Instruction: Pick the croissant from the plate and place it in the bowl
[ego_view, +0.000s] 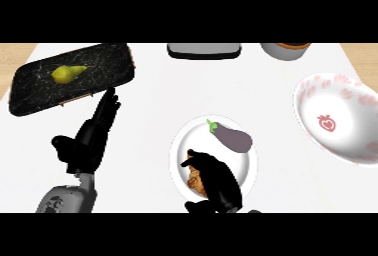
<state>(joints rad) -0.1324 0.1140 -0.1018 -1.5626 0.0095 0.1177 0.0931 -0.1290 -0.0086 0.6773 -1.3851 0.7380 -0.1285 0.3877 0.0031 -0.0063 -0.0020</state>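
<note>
Your right hand (214, 180) lay over the croissant (196, 181), its fingers curled down around the pastry, so that only a brown strip showed at the hand's left side. The croissant sat on the near half of the plate (193, 137), toward its left rim; whether it had left the plate could not be told.

For this step I judged that you wanted the fingers closed well under the croissant's ends before raising it. A straight lift, clear of the rim, would then let you carry it toward the right edge of the counter (148, 150).

The plate also held an eggplant (235, 140) on its far half, just beside your fingertips, so you needed to keep from nudging it. The bowl (354, 115), at the counter's right edge, held nothing. The black tray (44, 95) at the far left corner held a pear (66, 73).

Your left hand (92, 135) rested open near the tray, fingers straight.
</note>
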